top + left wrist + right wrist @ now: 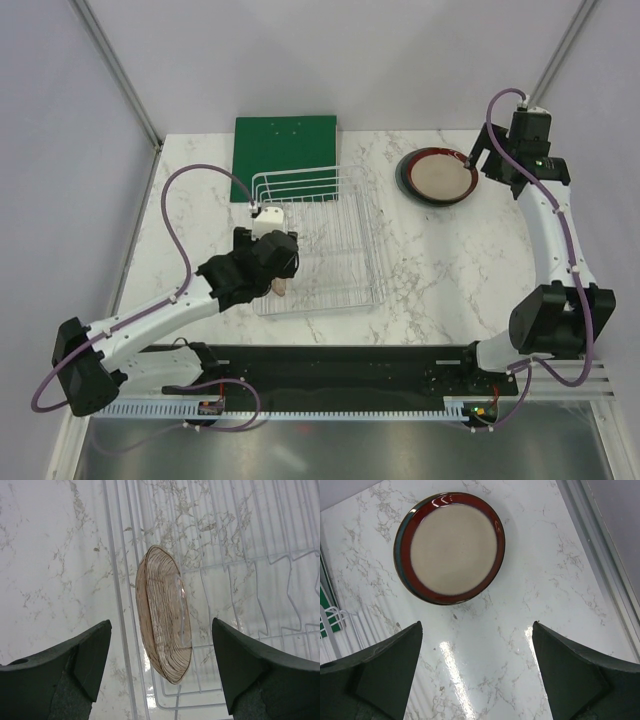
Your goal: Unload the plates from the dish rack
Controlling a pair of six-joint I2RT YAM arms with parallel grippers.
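Note:
The white wire dish rack (340, 235) stands mid-table. A brownish-pink plate (162, 630) stands on edge in its near-left corner and shows small in the top view (281, 286). My left gripper (161, 667) is open just above this plate, one finger on each side, not touching it. The maroon-rimmed plate with a tan centre (450, 547) lies flat at the back right, on a dark teal-grey plate (398, 560). My right gripper (477, 672) is open and empty above bare table, just near of that stack (438, 176). No pale grey-green plate shows.
A flat green board (285, 155) lies behind the rack at the back left. The rack's corner (337, 622) shows at the left edge of the right wrist view. The table's right edge and frame (600, 565) run close to the plate stack.

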